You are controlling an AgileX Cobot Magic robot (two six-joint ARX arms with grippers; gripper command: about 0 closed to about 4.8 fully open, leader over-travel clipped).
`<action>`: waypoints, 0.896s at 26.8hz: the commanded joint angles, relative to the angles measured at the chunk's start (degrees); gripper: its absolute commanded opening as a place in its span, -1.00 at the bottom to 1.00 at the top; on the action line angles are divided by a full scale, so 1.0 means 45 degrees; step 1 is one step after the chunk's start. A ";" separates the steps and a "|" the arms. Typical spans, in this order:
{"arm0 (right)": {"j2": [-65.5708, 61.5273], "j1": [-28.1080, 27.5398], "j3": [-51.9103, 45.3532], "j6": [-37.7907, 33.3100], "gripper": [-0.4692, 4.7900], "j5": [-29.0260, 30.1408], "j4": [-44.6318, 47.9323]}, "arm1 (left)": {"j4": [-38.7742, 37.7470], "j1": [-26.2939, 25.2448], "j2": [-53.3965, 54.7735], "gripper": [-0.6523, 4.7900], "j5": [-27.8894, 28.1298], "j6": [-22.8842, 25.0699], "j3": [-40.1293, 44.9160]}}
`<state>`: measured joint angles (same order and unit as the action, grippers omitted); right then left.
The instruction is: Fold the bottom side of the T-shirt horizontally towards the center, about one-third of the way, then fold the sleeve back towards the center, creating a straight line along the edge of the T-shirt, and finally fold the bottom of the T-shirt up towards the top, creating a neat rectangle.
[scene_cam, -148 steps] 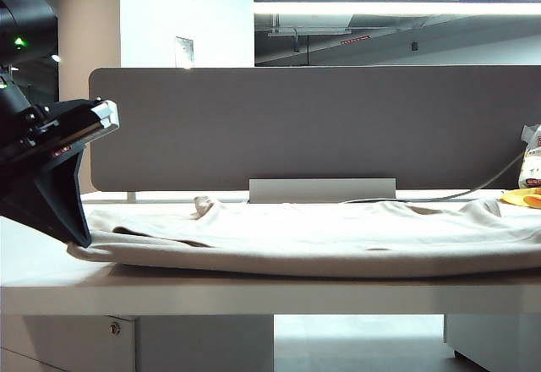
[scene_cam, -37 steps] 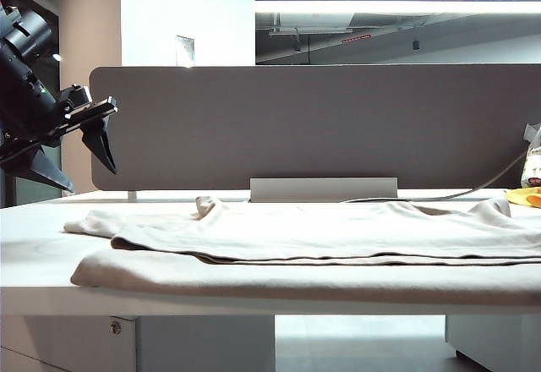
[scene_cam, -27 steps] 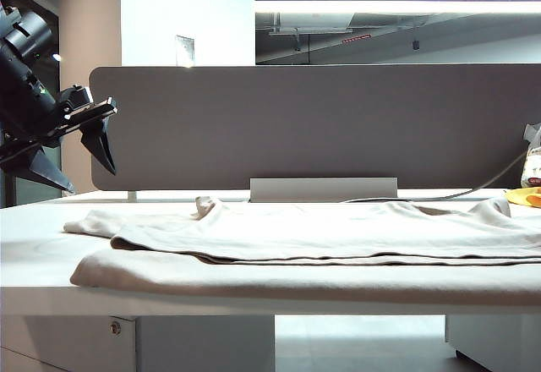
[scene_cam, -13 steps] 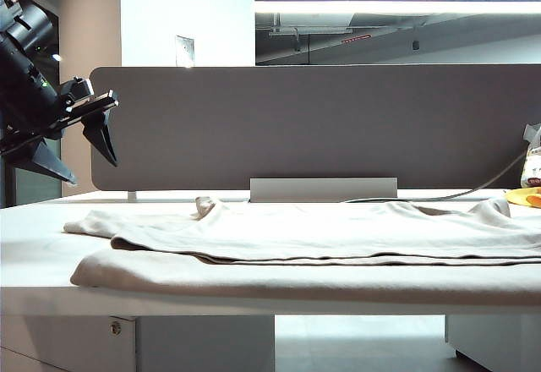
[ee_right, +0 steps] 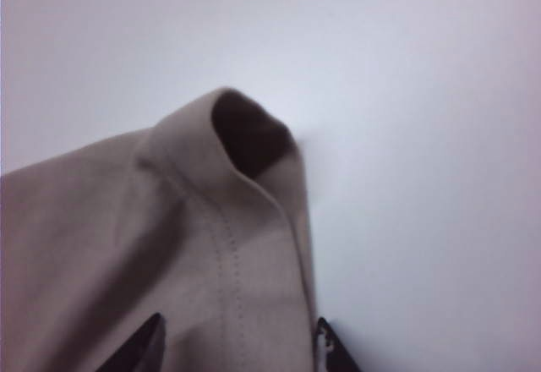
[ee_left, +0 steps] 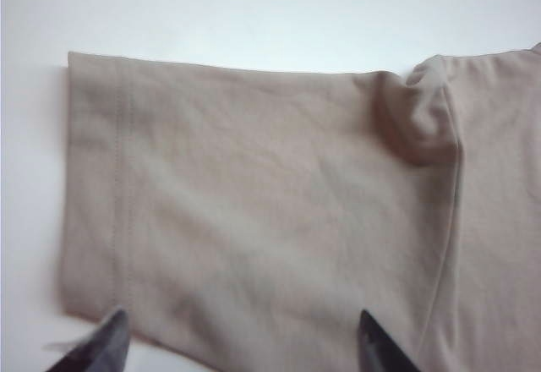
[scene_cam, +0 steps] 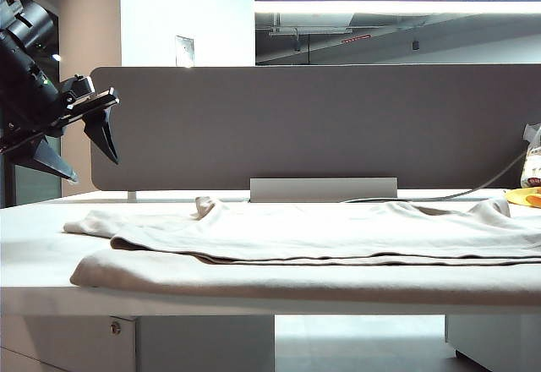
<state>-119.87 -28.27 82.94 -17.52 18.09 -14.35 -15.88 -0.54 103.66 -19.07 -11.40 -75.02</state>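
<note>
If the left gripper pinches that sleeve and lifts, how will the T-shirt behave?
Likely floppy: the T-shirt lies in soft folded layers and its sleeve puckers at the seam. Probably light, so it would drape and trail. The left gripper hangs open above it; the right gripper is open over a curled edge.

Beige T-shirt [scene_cam: 321,237], folded lengthwise, flat on desk

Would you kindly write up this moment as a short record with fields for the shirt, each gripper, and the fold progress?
T-shirt: beige, lying across the white desk, long side already folded over toward the center
Left gripper: open, raised above the shirt's left end, over the sleeve
Right gripper: jaws apart, straddling a stitched edge; outside the exterior view
Sleeve fold: not yet done
</note>
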 commanded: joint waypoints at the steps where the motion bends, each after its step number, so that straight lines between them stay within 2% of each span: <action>1: -0.0214 0.0083 -0.0151 -0.0121 -0.04 0.0058 -0.1054 | 0.0073 -0.0019 -0.0058 0.51 -0.0005 0.0049 -0.0049; 10: -0.0515 0.0078 -0.0151 -0.0257 -0.05 0.0058 -0.1676 | 0.0126 -0.0010 -0.0083 0.51 -0.0039 0.0049 -0.0053; 11: -0.0583 0.0083 -0.0151 -0.0257 -0.11 0.0063 -0.1739 | 0.0126 -0.0010 -0.0083 0.51 -0.0039 0.0049 -0.0058; 15: -0.0767 0.0068 -0.0151 -0.0253 -0.56 0.0476 -0.1865 | 0.0160 -0.0010 -0.0083 0.51 -0.0039 0.0044 -0.0058; 19: -0.0767 0.0073 -0.0151 -0.0253 -0.66 0.0563 -0.1889 | 0.0277 -0.0010 -0.0083 0.51 -0.0053 0.0000 -0.0058; 22: -0.0767 0.0073 -0.0151 -0.0248 -0.84 0.0797 -0.1889 | 0.0311 0.0005 -0.0083 0.51 -0.0053 -0.0005 -0.0058; 24: -0.0767 0.0078 -0.0151 -0.0248 -0.84 0.0986 -0.1846 | 0.0301 0.0005 -0.0083 0.51 -0.0053 0.0000 -0.0058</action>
<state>-121.60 -28.34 83.46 -18.48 22.52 -15.92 -15.22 -0.54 103.63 -19.09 -11.44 -75.02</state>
